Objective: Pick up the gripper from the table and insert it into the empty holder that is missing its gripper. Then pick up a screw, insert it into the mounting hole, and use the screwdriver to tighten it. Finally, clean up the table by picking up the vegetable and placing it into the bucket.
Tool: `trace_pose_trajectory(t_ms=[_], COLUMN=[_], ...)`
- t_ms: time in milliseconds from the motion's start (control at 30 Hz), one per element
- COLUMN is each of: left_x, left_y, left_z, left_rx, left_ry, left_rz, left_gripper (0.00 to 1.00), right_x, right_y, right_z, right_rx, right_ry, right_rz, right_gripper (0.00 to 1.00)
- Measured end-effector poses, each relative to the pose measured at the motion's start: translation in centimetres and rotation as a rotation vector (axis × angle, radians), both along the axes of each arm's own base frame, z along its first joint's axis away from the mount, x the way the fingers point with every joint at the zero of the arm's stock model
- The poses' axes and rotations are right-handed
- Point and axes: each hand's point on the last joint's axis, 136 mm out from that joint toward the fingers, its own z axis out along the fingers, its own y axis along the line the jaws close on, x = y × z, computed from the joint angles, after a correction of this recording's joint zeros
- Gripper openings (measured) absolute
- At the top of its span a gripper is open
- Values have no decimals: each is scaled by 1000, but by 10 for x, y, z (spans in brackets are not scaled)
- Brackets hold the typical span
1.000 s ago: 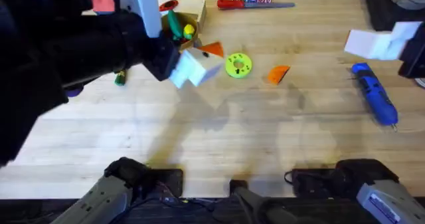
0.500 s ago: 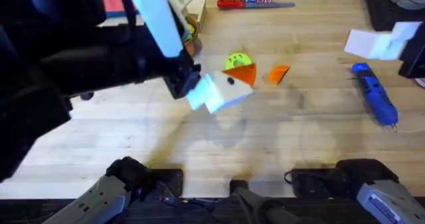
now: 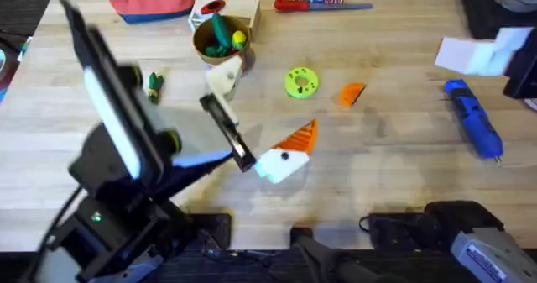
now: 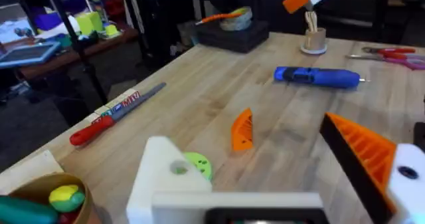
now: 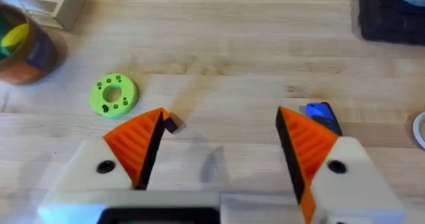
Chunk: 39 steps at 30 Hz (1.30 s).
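From above, the gripper (image 3: 352,93) is seen lying on the tabletop (image 3: 377,174), beyond the left jaws (image 3: 262,138), which are nearer to it. In the left wrist view, those jaws are spread wide, nothing held. In the right wrist view, the right jaws (image 5: 219,137) are wide apart and empty.

Left arm reaching over mid-table, left pincer (image 3: 256,123) spread wide, one finger without orange pad; right pincer (image 5: 219,147) open

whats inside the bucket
In the bucket, a bright green curved toy and a yellow toy poke above the rim. Whatever lies lower is hidden by the wall and those toys. The dark-green vegetable lies outside, on the table.
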Motion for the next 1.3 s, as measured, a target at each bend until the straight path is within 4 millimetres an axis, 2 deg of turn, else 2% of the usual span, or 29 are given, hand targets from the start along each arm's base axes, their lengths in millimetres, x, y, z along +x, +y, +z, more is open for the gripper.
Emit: trace_pose_trajectory(t_ms=[167,433,633,1300], left_x=[-6,-8,-6,-10], left_y=[10,22,26,23], left_z=[-29,-40,-76,-76], left_rx=[-55,-102,-40,-51], left_ry=[-19,-50,74,94], left_rz=[29,72,91,64], left_gripper=[987,986,987,988], right_x=[0,0,0,0], right_y=[0,0,0,0], right_z=[0,0,0,0], right_rx=[0,0,0,0], right_ry=[0,0,1,0], right_rz=[0,0,0,0], right_gripper=[991,991,988,992])
